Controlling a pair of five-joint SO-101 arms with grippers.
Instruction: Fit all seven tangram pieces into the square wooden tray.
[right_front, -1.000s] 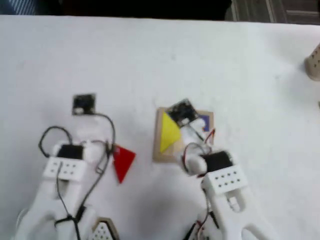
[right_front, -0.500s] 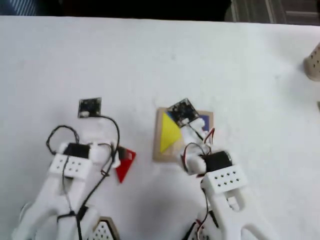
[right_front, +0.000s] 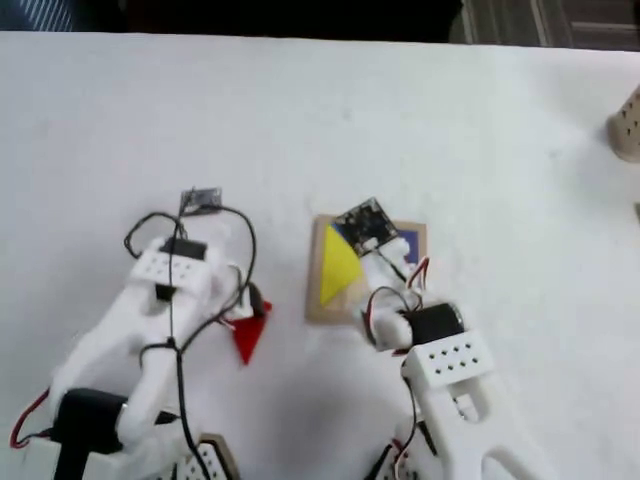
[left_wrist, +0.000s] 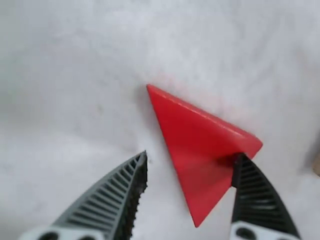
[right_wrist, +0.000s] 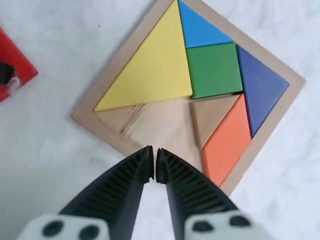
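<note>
Got the left gripper (left_wrist: 192, 161) spread wide astride the red triangle (left_wrist: 200, 150), flat on the table (right_front: 300, 120) just off the left edge of the tray (right_front: 315, 285), long side facing one finger, other finger touching a corner.

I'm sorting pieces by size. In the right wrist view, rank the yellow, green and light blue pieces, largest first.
Yellow triangle, clearly largest.
Green square.
Light blue triangle, smallest; its tip reaches the picture's edge.
</note>
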